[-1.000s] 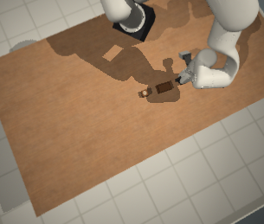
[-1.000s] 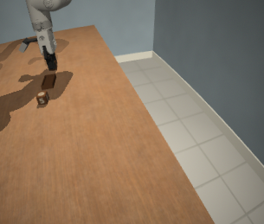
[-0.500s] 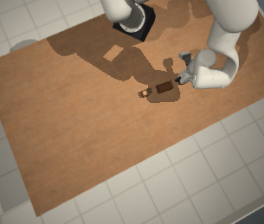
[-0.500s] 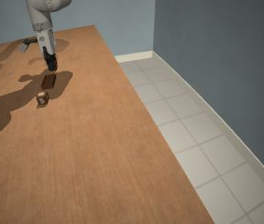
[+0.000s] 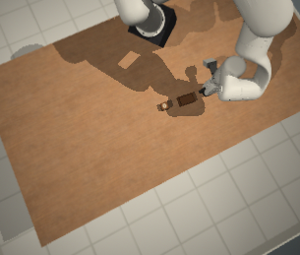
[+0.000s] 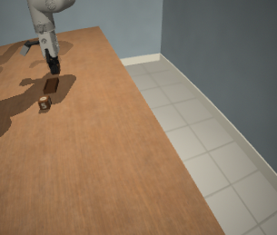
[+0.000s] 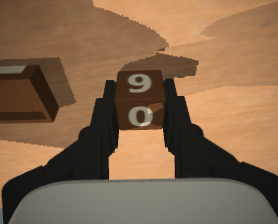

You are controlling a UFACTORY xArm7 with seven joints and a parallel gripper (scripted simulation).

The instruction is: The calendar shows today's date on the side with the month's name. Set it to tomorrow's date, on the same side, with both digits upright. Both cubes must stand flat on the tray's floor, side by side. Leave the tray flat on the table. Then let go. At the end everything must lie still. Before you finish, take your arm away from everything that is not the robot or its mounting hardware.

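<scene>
My gripper (image 5: 204, 92) (image 6: 54, 70) (image 7: 140, 94) is shut on a brown cube (image 7: 140, 92), which sits between its black fingertips. In the wrist view the cube shows a pale 9 on its upper visible face and a 0 on the face below, both upright in that view. The dark brown tray (image 5: 186, 98) (image 6: 51, 85) (image 7: 17, 97) lies on the table beside the gripper, with no cube in it. A pale strip runs along its far edge in the wrist view. A second cube (image 5: 164, 105) (image 6: 44, 103) stands on the table outside the tray, with a 5 on one side.
The wooden table (image 5: 92, 144) (image 6: 99, 164) carries the tray and loose cube. The arm's black base (image 5: 168, 28) stands at the table's back edge. The arm's shadow lies over the tray and the cube. The tray's near end is close to the held cube.
</scene>
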